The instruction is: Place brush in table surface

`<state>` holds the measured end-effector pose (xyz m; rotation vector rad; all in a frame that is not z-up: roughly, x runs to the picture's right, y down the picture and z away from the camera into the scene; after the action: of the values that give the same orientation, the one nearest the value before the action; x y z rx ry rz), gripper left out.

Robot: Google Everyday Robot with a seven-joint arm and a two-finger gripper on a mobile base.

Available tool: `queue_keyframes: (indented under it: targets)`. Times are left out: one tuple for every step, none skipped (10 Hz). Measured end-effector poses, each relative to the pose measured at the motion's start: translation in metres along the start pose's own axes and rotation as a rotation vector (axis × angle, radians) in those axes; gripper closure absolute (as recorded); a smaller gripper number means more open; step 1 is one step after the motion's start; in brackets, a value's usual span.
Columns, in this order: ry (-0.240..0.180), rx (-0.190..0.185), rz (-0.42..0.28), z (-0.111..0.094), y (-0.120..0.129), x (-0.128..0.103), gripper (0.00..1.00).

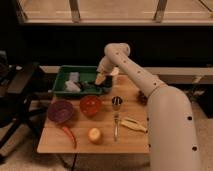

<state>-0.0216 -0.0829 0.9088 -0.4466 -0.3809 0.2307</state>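
My gripper (pixel 101 79) hangs at the end of the white arm, low over the right end of the green plastic tray (pixel 62 84). A dark slim shape (pixel 91 86) lies in the tray just under and left of the gripper; it looks like the brush, but I cannot tell whether the gripper touches it. The light-brown wooden table surface (pixel 130 142) spreads in front of the tray.
In the tray lie a blue-grey sponge block (pixel 74 76) and a white item (pixel 72 86). On the table are a purple bowl (pixel 60 111), a red bowl (pixel 90 105), a red chili (pixel 69 135), a yellow fruit (pixel 94 135), a silver utensil (pixel 116 125) and a banana (pixel 131 124). A dark chair (pixel 20 95) stands at the left.
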Motion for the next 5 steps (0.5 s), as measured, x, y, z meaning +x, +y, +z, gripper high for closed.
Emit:
queue_keyframes:
  targets:
    - [0.008,0.000,0.006,0.006,-0.002,0.004,0.35]
    - [0.013,0.000,0.008,0.011,-0.002,0.005,0.35]
    - [0.023,-0.001,0.005,0.017,-0.002,0.006,0.35]
    - [0.029,-0.009,0.003,0.027,-0.001,0.005,0.35]
    - [0.032,-0.018,-0.003,0.035,0.000,0.004,0.35]
